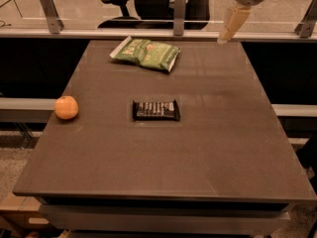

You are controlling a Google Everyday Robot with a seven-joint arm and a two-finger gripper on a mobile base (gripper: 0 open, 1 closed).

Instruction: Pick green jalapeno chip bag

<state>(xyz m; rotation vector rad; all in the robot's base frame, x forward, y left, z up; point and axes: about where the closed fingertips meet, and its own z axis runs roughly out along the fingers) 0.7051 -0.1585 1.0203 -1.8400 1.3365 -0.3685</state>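
Observation:
The green jalapeno chip bag (146, 53) lies flat near the table's far edge, left of centre, with pale lettering and white sealed ends. My gripper (226, 37) hangs in the air at the upper right, over the table's far right edge, well to the right of the bag and above it. It holds nothing that I can see. Only one pale finger (234, 24) shows clearly, pointing down and to the left.
A dark rectangular candy bar (156, 110) lies at the middle of the brown table (208, 148). A round orange fruit (66, 107) sits at the left edge. A glass rail with metal posts (179, 11) runs behind the table, with an office chair (148, 1) beyond.

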